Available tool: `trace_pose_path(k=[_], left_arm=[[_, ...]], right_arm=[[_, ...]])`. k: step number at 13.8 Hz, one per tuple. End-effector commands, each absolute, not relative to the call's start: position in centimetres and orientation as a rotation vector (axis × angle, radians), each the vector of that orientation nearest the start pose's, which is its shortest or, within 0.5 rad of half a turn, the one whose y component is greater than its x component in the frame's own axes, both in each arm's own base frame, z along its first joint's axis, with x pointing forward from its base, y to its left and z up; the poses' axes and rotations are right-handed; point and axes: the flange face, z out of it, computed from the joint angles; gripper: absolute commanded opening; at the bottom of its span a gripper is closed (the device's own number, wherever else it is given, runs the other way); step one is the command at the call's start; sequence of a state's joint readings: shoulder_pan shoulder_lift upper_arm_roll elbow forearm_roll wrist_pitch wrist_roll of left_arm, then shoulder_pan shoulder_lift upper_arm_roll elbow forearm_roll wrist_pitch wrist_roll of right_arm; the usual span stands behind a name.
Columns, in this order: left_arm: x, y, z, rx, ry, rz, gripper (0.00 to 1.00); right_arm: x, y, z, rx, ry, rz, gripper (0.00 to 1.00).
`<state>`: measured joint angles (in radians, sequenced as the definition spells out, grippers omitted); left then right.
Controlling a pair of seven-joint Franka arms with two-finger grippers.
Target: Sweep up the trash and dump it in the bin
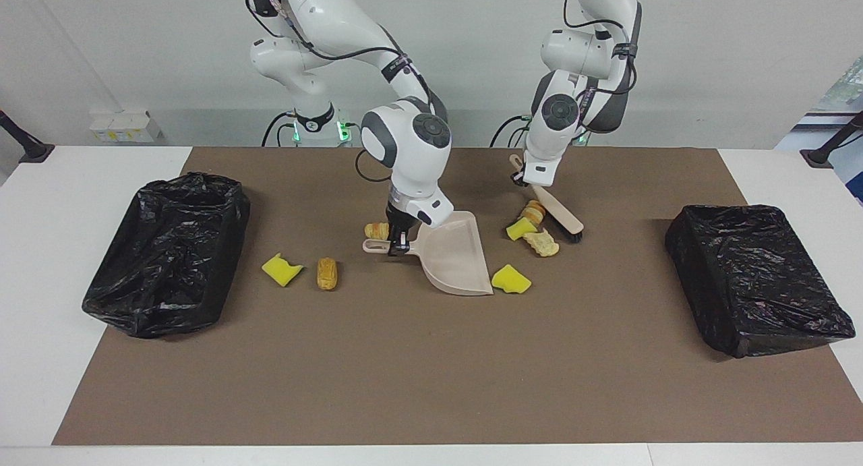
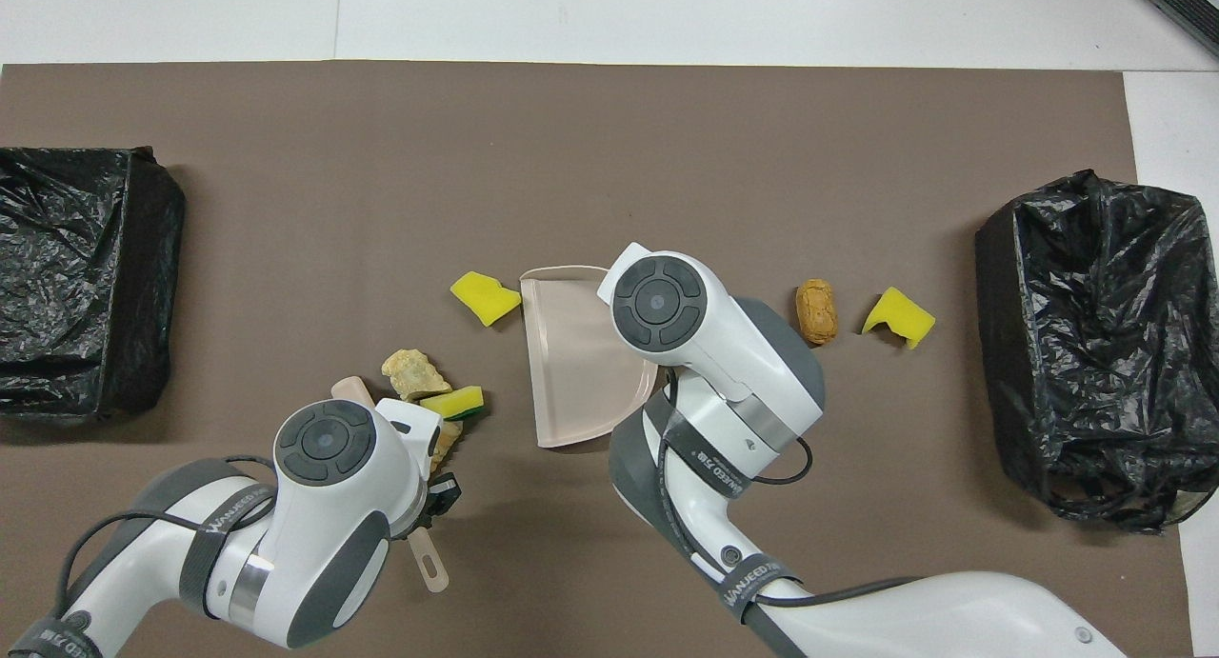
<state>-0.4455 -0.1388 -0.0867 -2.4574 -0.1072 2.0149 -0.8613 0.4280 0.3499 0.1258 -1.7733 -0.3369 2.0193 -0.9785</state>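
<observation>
Right gripper is clamped on the dustpan handle, pan mouth touching a yellow sponge chunk. Left gripper grips the brush, bristles down on the desk beside a cluster of three scraps. One croissant piece lies by the pan handle. A sponge chunk and a bread piece lie toward the right arm's bin.

I count seven scraps on my tabletop: three yellow sponges, one with a green face, and four bread pieces. There are two black-bagged bins, one dustpan and one brush.
</observation>
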Motion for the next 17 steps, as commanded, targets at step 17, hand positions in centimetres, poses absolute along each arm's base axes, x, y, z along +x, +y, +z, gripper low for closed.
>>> trace_pose_path(k=[17], left_arm=[[34.9, -36.5, 37.0, -3.218, 0.167, 0.244, 0.00]], right_arm=[[55.3, 31.1, 34.9, 1.946, 2.158, -0.223, 0.00]])
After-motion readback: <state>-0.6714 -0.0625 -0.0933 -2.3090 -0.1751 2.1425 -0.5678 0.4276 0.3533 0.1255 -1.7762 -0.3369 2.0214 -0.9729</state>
